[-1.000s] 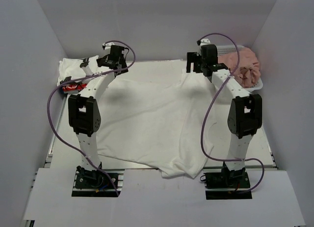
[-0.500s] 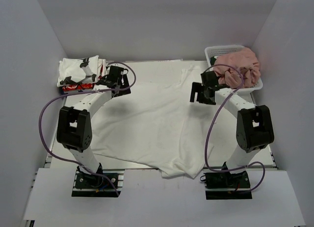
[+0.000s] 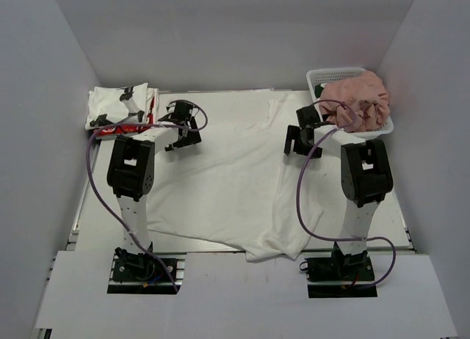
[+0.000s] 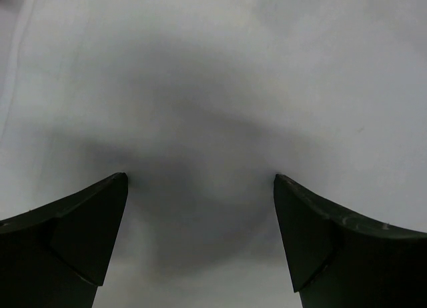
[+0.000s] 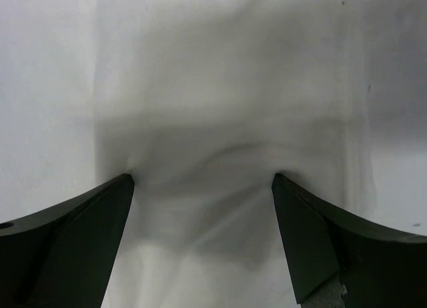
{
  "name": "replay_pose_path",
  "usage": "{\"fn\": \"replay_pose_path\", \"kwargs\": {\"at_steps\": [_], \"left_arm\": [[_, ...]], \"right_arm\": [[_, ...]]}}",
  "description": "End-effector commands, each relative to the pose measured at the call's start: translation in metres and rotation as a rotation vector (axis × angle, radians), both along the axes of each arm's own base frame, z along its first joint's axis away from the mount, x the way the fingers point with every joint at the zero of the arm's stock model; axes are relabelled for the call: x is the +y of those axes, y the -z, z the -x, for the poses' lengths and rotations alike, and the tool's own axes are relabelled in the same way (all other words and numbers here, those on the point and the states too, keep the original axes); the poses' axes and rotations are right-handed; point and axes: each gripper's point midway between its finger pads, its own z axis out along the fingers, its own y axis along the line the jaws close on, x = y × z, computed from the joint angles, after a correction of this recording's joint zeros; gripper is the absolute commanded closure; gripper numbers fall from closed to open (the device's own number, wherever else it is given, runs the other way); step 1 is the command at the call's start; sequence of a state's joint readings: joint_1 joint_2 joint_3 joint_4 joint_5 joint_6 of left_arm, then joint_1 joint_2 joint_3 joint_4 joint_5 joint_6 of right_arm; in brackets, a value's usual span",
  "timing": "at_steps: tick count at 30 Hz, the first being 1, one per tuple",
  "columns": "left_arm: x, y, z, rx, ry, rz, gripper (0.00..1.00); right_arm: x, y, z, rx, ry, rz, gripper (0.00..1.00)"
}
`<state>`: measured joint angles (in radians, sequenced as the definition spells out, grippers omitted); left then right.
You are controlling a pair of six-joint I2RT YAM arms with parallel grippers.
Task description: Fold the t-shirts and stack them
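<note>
A large white t-shirt (image 3: 228, 185) lies spread over the middle of the table. My left gripper (image 3: 183, 137) hangs low over its upper left part, jaws open, fingertips touching or just above the white cloth (image 4: 200, 121). Over the shirt's upper right part sits my right gripper (image 3: 295, 144), also open, with wrinkled white cloth (image 5: 207, 168) between its fingers. A folded white t-shirt with black patches (image 3: 117, 104) rests on a red one (image 3: 110, 130) at the far left. A dusty pink t-shirt (image 3: 360, 97) fills the basket.
The white mesh basket (image 3: 330, 76) stands at the back right, close behind the right gripper. Grey walls enclose the table on three sides. The big shirt's hem hangs crumpled near the front edge (image 3: 272, 247).
Both grippers came down and toward me from the back of the table onto the white shirt. The shirt's right side shifted and bunched slightly.
</note>
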<state>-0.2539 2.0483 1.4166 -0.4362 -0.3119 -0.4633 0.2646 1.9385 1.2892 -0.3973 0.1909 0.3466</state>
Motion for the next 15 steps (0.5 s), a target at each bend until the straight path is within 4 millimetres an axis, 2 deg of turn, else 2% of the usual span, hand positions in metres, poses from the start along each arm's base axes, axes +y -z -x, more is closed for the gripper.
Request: {"fn": "replay_pose_path", "kwargs": {"at_steps": [1,3,4,6,7,8,9,10,13,14,15], "left_arm": [[0.015,-0.01,-0.027,-0.014,-0.086,-0.023,0.0],[0.024,-0.001,-0.033,0.007,-0.117,-0.045,0.0],[0.028,0.007,-0.041,0.017,-0.127,-0.038,0.0],[0.035,0.009,-0.052,0.017,-0.14,-0.017,0.0],[0.033,0.014,-0.054,0.023,-0.135,-0.009,0.0],[0.037,0.023,-0.059,0.028,-0.142,-0.001,0.0],[0.039,0.02,-0.067,0.016,-0.139,0.007,0.0],[0.039,0.021,-0.071,0.013,-0.13,0.002,0.0],[0.033,0.02,-0.09,-0.023,-0.097,0.015,0.0],[0.03,0.017,-0.097,-0.034,-0.083,0.021,0.0],[0.026,0.002,-0.107,-0.066,-0.074,0.04,0.0]], "right_arm": [[-0.012,0.027,-0.01,0.054,-0.006,0.0,0.1],[-0.014,0.015,-0.032,0.001,-0.016,-0.009,0.1],[-0.008,0.023,-0.036,0.01,-0.048,-0.032,0.1],[-0.002,0.005,-0.064,-0.053,-0.147,-0.043,0.1],[-0.002,0.015,-0.067,-0.035,-0.205,-0.014,0.1],[-0.001,0.004,-0.082,-0.076,-0.254,0.008,0.1],[0.0,-0.007,-0.097,-0.115,-0.276,0.027,0.1],[-0.001,-0.003,-0.099,-0.102,-0.328,0.057,0.1],[0.001,-0.017,-0.119,-0.148,-0.413,0.11,0.1],[0.005,-0.027,-0.125,-0.183,-0.434,0.107,0.1],[0.006,-0.032,-0.13,-0.212,-0.465,0.119,0.1]]}}
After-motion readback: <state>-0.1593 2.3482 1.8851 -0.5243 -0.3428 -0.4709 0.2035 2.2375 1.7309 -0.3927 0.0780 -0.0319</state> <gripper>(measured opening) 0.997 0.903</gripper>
